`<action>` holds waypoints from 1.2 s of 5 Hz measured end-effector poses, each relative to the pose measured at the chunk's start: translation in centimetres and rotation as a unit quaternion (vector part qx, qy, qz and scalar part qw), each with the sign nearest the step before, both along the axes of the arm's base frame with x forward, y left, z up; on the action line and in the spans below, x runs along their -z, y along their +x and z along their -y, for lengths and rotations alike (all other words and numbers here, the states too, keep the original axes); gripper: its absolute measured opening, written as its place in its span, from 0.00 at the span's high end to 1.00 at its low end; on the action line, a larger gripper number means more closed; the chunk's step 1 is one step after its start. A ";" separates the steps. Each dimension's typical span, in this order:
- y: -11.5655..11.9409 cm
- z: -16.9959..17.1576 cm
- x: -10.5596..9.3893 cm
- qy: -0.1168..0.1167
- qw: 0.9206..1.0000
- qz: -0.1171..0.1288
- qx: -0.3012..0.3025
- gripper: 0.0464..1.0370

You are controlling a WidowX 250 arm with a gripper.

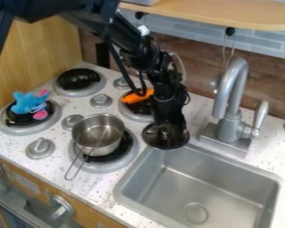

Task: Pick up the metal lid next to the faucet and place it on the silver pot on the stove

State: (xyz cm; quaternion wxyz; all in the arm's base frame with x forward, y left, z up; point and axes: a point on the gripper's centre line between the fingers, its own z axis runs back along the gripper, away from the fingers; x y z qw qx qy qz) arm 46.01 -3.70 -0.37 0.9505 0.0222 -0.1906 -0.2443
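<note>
Black gripper (167,128) hangs at the sink's (228,189) upper left corner, overlapping a dark, round, shiny piece (177,143), hard to make out; whether the claw is wide, narrow or holding it, I cannot tell. A silver saucepan (98,134) sits left on a burner, partly covering it. Behind, the arm partly hides an orange object (136,96). Blue-and-pink toy (28,103) at far left

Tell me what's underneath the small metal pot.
The small metal pot sits on a stove burner: part of its black centre and grey outer ring show past the pot's near and right-hand edges. The base covers the rest, so anything else beneath can't be seen.
</note>
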 end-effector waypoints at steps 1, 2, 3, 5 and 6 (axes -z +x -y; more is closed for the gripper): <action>-1.5 -0.8 0.4 -0.010 0.999 -0.026 -0.024 0.09; -2.0 -1.1 0.4 -0.025 0.999 -0.029 -0.031 0.35; -2.0 -1.1 0.3 -0.023 0.999 -0.028 -0.026 0.56; -1.2 -1.2 0.1 -0.026 0.999 -0.012 -0.025 0.73; -1.1 -1.3 0.1 -0.038 0.999 -0.012 -0.027 0.73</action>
